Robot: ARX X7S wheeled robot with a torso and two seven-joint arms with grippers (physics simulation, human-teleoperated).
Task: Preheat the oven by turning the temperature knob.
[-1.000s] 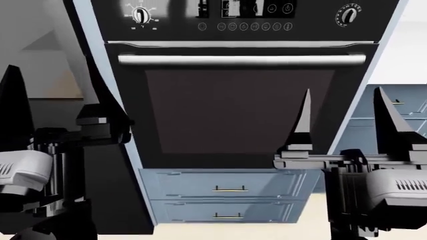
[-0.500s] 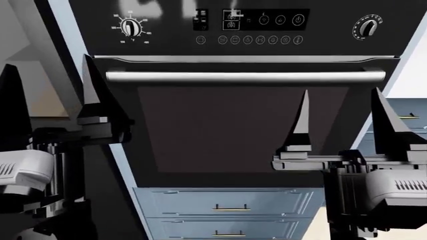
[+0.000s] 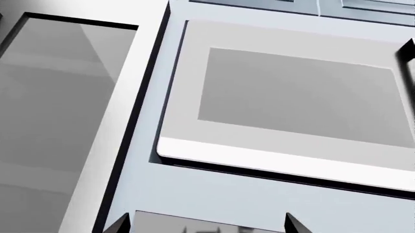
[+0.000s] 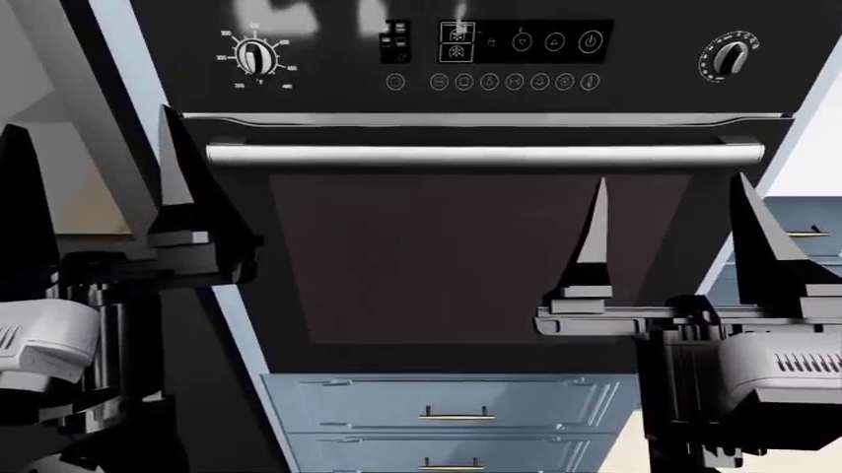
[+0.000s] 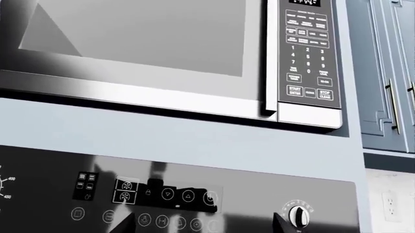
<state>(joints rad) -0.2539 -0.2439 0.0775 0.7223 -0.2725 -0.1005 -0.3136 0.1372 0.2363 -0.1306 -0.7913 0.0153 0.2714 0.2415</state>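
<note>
The black oven (image 4: 474, 256) fills the head view, with its dark glass door, silver bar handle (image 4: 484, 155) and touch panel (image 4: 494, 54). The temperature knob (image 4: 258, 59), ringed by white numerals, is at the panel's upper left. A second knob (image 4: 728, 56), ringed by tick marks, is at the upper right and also shows in the right wrist view (image 5: 297, 215). My left gripper (image 4: 93, 123) is open and empty, below and left of the temperature knob. My right gripper (image 4: 672, 182) is open and empty in front of the door's right side. Neither touches the oven.
Blue-grey drawers with brass pulls (image 4: 455, 414) sit under the oven. A steel microwave (image 5: 162, 48) with a keypad is built in above it. Blue cabinet doors (image 5: 382, 73) and a wall outlet (image 5: 389, 199) are to the right. The left wrist view shows the microwave's door with its grey window.
The head view has shifted: the oven panel and handle now sit lower and look larger than a second ago. Both grippers keep the same open pose in view.
</note>
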